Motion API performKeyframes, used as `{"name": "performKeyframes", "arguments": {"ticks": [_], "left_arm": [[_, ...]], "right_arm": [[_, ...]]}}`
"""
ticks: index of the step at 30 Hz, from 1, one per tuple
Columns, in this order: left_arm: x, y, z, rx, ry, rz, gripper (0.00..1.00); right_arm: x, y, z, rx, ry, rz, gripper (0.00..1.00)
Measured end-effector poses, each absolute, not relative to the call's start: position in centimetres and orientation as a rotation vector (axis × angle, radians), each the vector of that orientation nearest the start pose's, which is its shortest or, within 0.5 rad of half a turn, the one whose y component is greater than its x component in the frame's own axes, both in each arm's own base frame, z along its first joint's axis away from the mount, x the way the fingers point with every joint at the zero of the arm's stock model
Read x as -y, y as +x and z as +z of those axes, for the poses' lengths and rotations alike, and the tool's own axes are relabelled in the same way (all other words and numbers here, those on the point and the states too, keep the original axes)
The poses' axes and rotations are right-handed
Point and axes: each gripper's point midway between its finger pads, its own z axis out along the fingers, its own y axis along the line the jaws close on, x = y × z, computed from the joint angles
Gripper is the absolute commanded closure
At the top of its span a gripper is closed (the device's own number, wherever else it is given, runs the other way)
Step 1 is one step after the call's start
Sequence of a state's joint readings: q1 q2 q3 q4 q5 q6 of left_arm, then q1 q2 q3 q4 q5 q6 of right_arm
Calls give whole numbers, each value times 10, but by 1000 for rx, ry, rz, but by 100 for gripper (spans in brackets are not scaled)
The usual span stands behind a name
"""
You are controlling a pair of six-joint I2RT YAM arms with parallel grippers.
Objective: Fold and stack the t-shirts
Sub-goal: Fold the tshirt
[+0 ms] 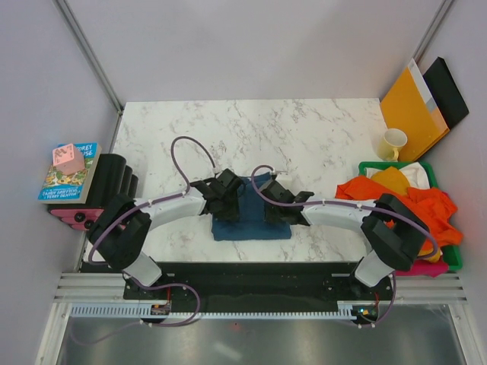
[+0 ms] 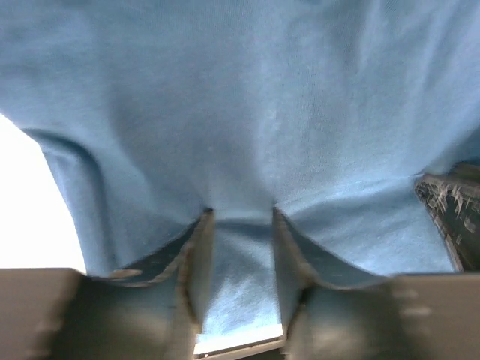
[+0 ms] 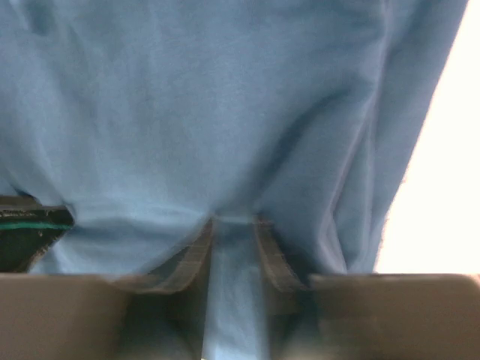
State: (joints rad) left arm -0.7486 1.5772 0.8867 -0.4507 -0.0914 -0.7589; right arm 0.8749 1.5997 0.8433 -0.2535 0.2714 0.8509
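Observation:
A dark teal-blue t-shirt (image 1: 251, 222) lies folded into a small rectangle at the table's near middle. My left gripper (image 1: 233, 193) is at its left side and my right gripper (image 1: 269, 201) at its right side, both low over the cloth. In the left wrist view the blue cloth (image 2: 240, 112) fills the frame and lies beneath the fingertips (image 2: 196, 247); the left gripper (image 2: 240, 215) has its jaws apart with cloth lying in the gap. The right gripper (image 3: 234, 221) stands the same, more narrowly parted. Orange (image 1: 399, 204) and yellow (image 1: 391, 178) t-shirts are heaped at the right.
A green bin (image 1: 455, 257) at the right edge holds the heaped shirts. A yellow mug (image 1: 393, 143), an orange envelope (image 1: 411, 106) and a black folder (image 1: 449, 90) stand behind it. Books (image 1: 67, 179) and a black rack (image 1: 114, 179) are at the left edge.

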Motion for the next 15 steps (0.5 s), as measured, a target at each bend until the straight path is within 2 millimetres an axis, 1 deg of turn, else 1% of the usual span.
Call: {"name": "performKeyframes", "arguments": {"ticks": [1, 3, 4, 5, 6, 8, 9, 10, 11, 12, 15], "left_arm": [[231, 232, 29, -2739, -45, -315, 45], [228, 238, 40, -2707, -55, -296, 44], [228, 243, 47, -2686, -61, -293, 44], [230, 249, 56, -2659, -66, -296, 44], [234, 256, 65, -2629, -71, -304, 46], [241, 270, 82, -2582, -76, -328, 50], [244, 277, 89, -2559, -77, -340, 56], [247, 283, 93, -2544, -83, -346, 59], [248, 288, 94, -2536, -85, -346, 61], [249, 292, 93, -2533, -88, -345, 67], [245, 299, 73, -2568, -97, -299, 71]], "right_arm": [[-263, 243, 29, -2553, 62, 325, 34], [-262, 250, 44, -2531, 21, 297, 32], [-264, 258, 56, -2508, 5, 287, 34], [-268, 267, 69, -2478, -9, 289, 41], [-272, 277, 83, -2445, -20, 296, 66], [-278, 297, 106, -2383, -22, 311, 91], [-278, 304, 112, -2365, -29, 306, 100], [-277, 312, 114, -2352, -25, 294, 100], [-276, 319, 113, -2348, -21, 277, 100], [-273, 324, 106, -2357, -21, 253, 100], [-261, 330, 70, -2425, -26, 156, 100]]}}
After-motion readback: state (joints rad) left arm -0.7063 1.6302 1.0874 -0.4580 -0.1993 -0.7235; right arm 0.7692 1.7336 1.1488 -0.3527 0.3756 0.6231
